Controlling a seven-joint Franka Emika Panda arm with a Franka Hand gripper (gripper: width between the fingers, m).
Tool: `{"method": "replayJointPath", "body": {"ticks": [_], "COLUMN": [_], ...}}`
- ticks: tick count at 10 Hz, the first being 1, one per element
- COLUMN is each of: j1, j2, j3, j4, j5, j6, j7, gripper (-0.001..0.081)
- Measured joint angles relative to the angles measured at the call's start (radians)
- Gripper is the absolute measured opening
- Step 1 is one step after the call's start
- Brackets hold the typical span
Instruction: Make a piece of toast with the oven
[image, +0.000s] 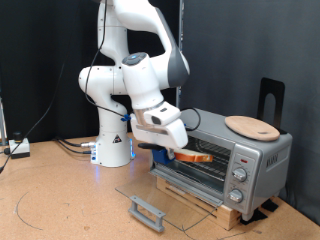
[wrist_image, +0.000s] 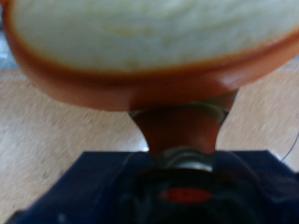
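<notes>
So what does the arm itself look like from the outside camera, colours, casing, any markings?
The Franka arm is glossy white with rounded, bulbous link casings and dark grey joint bands. Its conical white base carries a small dark triangular mark and a blue glow at the foot. The gripper has a boxy white body; cables trail along the tabletop behind the base.

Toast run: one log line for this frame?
end effector: shut on pan handle | location: at oven mouth | door: down, open | wooden plate: on oven top
</notes>
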Motion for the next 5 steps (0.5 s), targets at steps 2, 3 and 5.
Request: {"method": "replayJointPath", "body": {"ticks": [2,3,5], "j1": [0.029,0.033,0.032], "j2": [-0.038,-0.051,-0.062], "j3": [0.025,0.036,0.052], "j4": [-0.019,-0.026,-0.033], "j5": [0.019,0.019,0.017], "j6": [0.005,0.005,0.016], "j7": [0.001,0.006,0.034], "gripper": [0.0417,0.0417,0.0417]}}
